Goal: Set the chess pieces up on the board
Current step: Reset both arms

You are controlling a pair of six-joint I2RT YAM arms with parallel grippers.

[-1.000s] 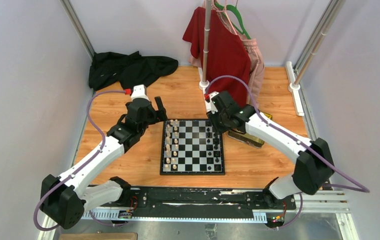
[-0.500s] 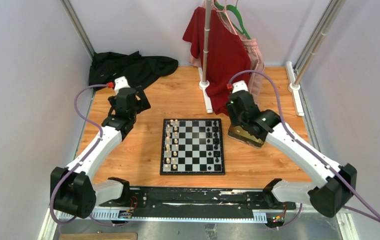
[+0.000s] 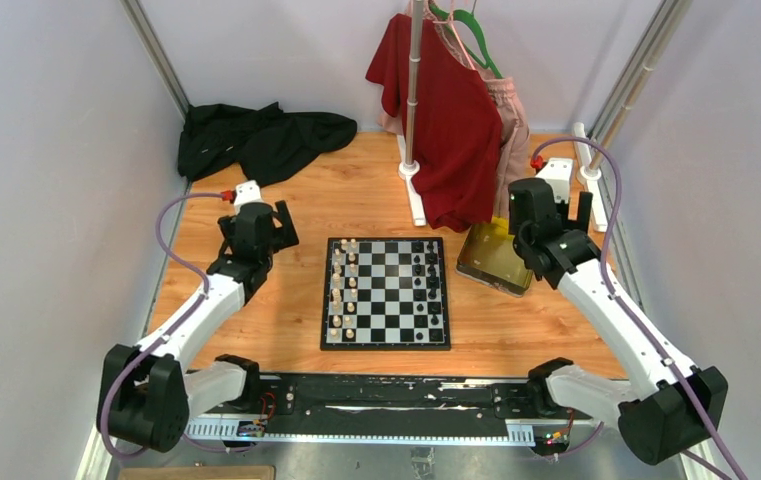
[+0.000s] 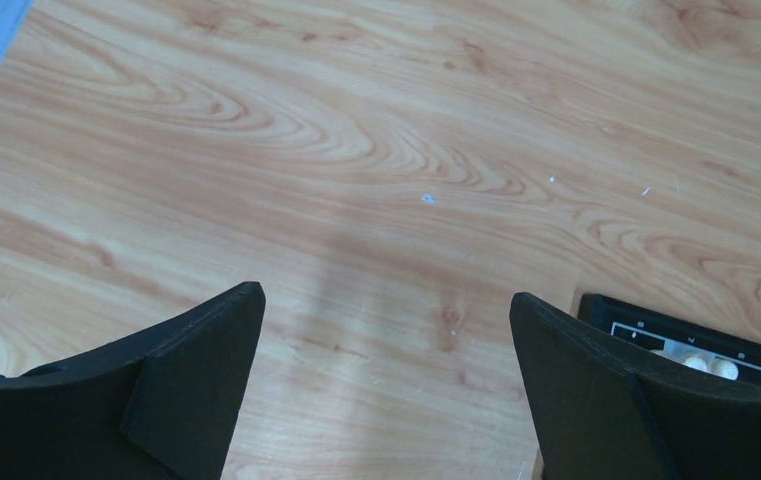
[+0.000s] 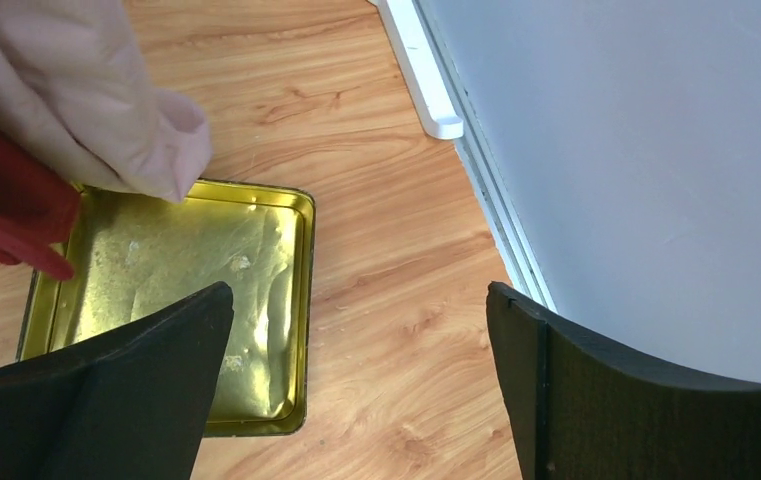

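The board [image 3: 386,292] lies flat mid-table. Cream-white chess pieces [image 3: 344,290] stand in its two left columns and black chess pieces [image 3: 427,290] in its two right columns. My left gripper [image 3: 256,230] hovers over bare wood left of the board's far corner, open and empty. In the left wrist view the left gripper [image 4: 386,298] frames only wood, with the board's corner [image 4: 656,330] and two cream pieces [image 4: 708,366] at the lower right. My right gripper [image 3: 551,213] hangs open and empty to the right of the board; the right wrist view shows it [image 5: 358,292] over wood and part of a gold tray.
A shiny gold tray [image 3: 496,262] sits right of the board, seen empty [image 5: 256,260] beside my right fingers. Red and pink garments [image 3: 451,110] hang from a stand at the back. A black cloth [image 3: 256,135] lies back left. A white rail [image 5: 421,70] runs along the right wall.
Both arms have drawn back from the board's far corners, the left outward to the left, the right past the tray to the right. The right gripper has opened wider.
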